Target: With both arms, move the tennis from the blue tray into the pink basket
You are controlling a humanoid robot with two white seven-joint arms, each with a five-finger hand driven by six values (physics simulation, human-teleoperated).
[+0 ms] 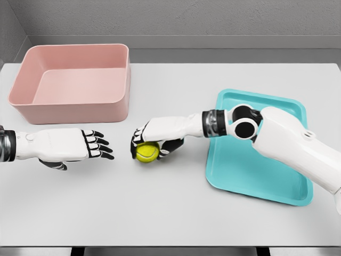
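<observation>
A yellow-green tennis ball (pixel 147 152) is at the middle of the white table, left of the blue tray (pixel 250 176). My right hand (pixel 154 140) reaches across from the tray side and its fingers curl over the ball, grasping it from above. Just to the ball's left my left hand (pixel 95 145) is held with fingers spread and pointing at the ball, a short gap away, holding nothing. The pink basket (pixel 74 109) stands at the back left, behind the left hand.
The blue tray holds nothing visible besides the right forearm crossing above it. The table's front edge (pixel 170 246) runs along the bottom. A grey wall closes off the back.
</observation>
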